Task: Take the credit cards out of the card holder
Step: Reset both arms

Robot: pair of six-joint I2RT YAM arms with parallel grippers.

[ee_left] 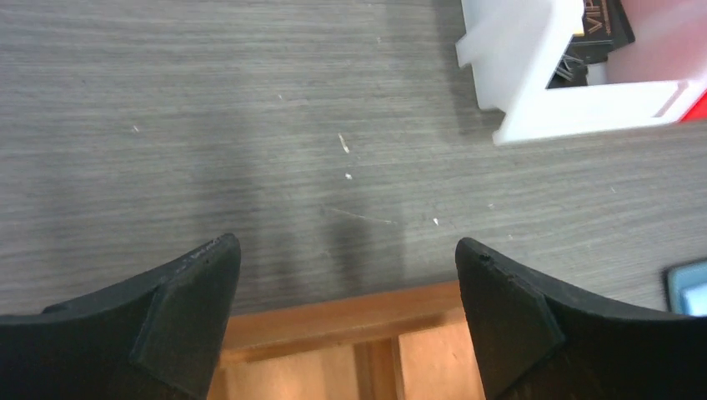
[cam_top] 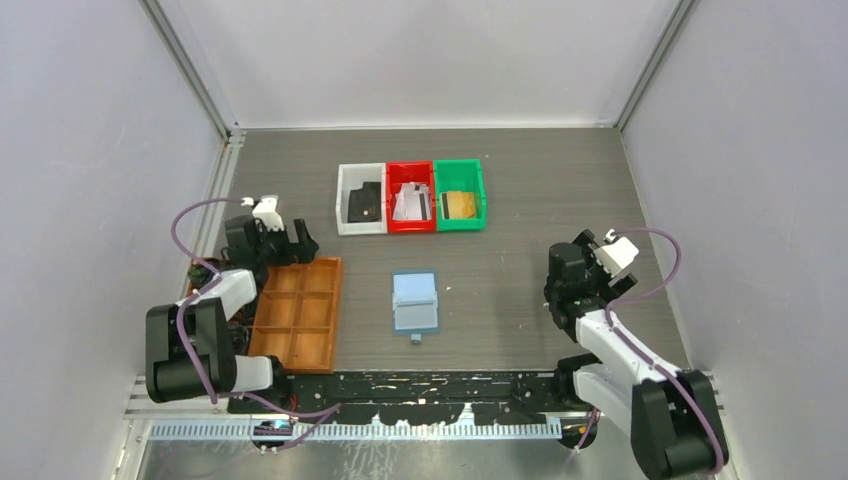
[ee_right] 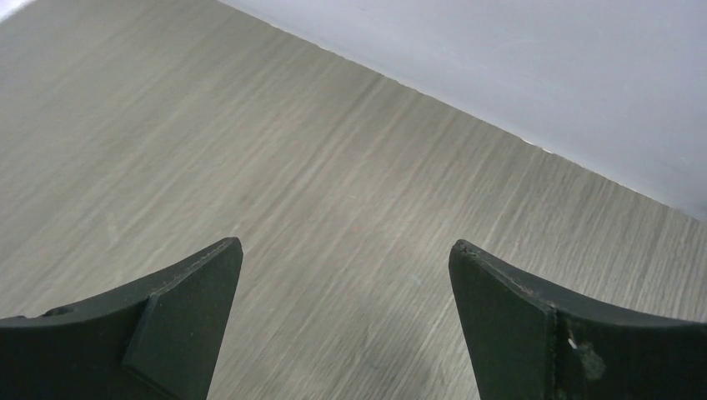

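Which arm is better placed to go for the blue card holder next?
Probably left. The left gripper is open, and its camera catches a corner of the card holder; the right gripper, also open, faces only table and wall.

Left fingers (ee_left: 171, 325), right fingers (ee_right: 171, 325) wide apart

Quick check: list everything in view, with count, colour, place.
card holder: 1, light blue, table centre
white bin: 1, white, far row, left
red bin: 1, red, row middle
green bin: 1, green, row right
black cards: at least 2, black, in white bin
white cards: unclear, whitish, in red bin
gold cards: unclear, gold, in green bin
tray: 1, orange, left of card holder
left end effector: 1, black, open, above tray edge
right end effector: 1, black, open, above table at right
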